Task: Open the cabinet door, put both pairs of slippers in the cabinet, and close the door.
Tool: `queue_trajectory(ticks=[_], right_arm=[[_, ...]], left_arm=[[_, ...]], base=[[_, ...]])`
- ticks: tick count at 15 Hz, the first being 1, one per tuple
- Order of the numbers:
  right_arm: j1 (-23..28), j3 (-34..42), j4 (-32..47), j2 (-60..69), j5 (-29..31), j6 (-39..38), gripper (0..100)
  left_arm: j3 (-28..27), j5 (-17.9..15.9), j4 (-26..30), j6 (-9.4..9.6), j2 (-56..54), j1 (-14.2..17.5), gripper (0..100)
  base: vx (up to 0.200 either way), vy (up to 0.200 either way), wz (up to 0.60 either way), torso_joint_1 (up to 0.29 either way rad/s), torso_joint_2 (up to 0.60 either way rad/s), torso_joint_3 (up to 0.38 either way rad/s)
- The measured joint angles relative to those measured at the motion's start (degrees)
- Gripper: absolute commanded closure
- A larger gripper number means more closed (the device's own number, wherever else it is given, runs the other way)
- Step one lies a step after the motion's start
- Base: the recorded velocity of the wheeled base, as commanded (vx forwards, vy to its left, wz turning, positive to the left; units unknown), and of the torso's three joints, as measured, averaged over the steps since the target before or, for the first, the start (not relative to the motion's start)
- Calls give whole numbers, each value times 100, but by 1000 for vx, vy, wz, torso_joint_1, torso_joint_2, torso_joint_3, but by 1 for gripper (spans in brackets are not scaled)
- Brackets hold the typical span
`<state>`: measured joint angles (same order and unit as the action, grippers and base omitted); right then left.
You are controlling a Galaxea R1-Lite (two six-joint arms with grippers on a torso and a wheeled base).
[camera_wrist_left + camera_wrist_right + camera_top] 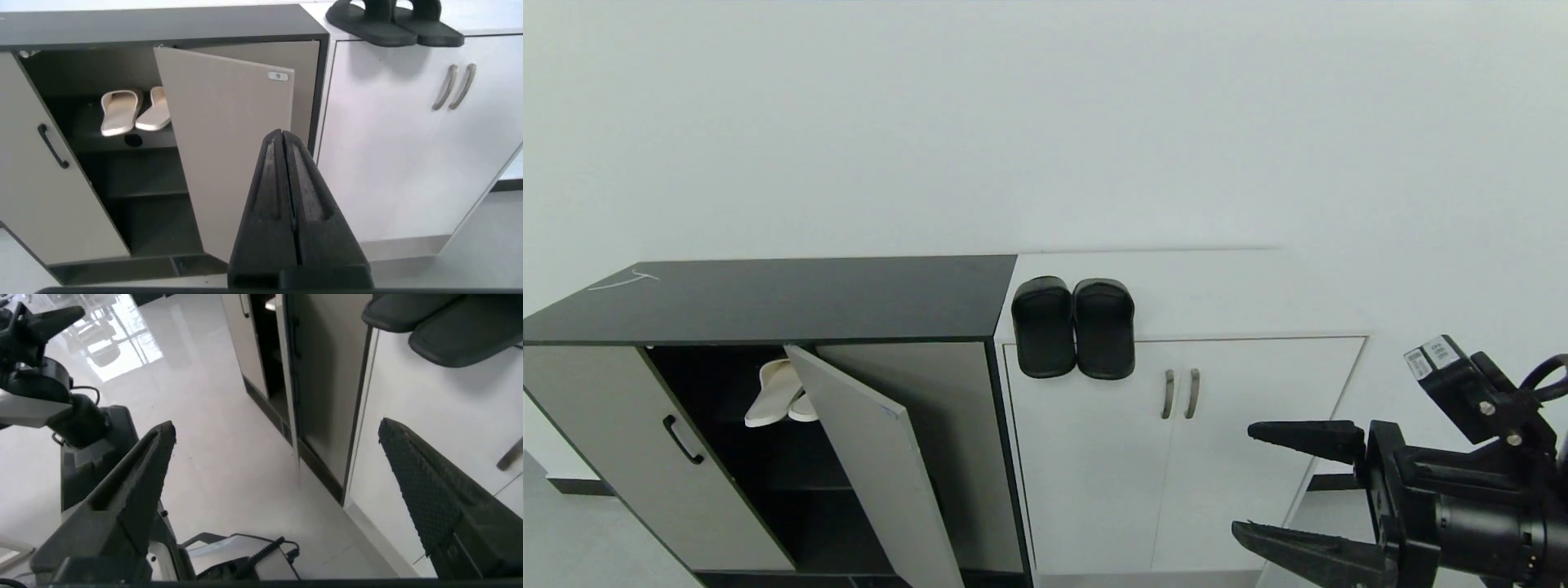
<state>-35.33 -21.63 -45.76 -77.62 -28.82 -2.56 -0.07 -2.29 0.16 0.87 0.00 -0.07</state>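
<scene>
I count 2 black slippers, 2 white slippers and 2 cabinets: 1 black cabinet, 1 white cabinet. On the black one: 2 grey doors, 1 black handle. On the white one: 2 white doors, 2 metal handles.

A plain, unmarked white wall takes up the upper part of the head view. Against it stands a low white two-door cupboard with a flat white counter on top. Two slim, upright brushed-metal bar handles sit side by side where its doors meet. A dark skirting board runs along the wall's foot. The smooth pale grey floor is glossy and mirrors bright patches of light.
</scene>
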Motion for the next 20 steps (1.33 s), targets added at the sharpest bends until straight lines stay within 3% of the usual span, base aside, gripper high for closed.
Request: queue_trajectory(ticks=[2, 5, 7, 9, 13, 15, 20], right_arm=[[-13, -22, 6, -28, 238, -11, 0], [-245, -207, 15, -207, 1139, -59, 0], [-425, -673, 11, -524, 2584, -143, 0], [-621, -1211, 6, -857, 3519, -354, 0], [-1456, -1654, 9, -1340, 4436, -619, 0], [-1582, -1779, 0, -1515, 4543, -633, 0], [-1838, -1829, 22, -1670, 5016, -633, 0]], left_arm=[[0, 0, 0, 11, 0, 0, 100], [-2, 2, 2, 0, 0, -2, 100], [2, 0, 2, -7, 0, -2, 100], [5, 0, 5, -7, 0, -4, 100], [5, 0, 2, -2, 0, 0, 100], [0, 2, 2, 9, 0, 0, 100], [5, 2, 0, 2, 0, 0, 100]], base=[[200, 0, 0, 0, -29, -5], [67, 0, 0, 7, 1, -2], [0, 0, 0, 0, 0, 0], [0, 0, 0, 0, 0, 0], [0, 100, 0, -4, -1, 1], [0, 200, 0, 0, 2, 2], [0, 0, 0, 0, 0, 0]])
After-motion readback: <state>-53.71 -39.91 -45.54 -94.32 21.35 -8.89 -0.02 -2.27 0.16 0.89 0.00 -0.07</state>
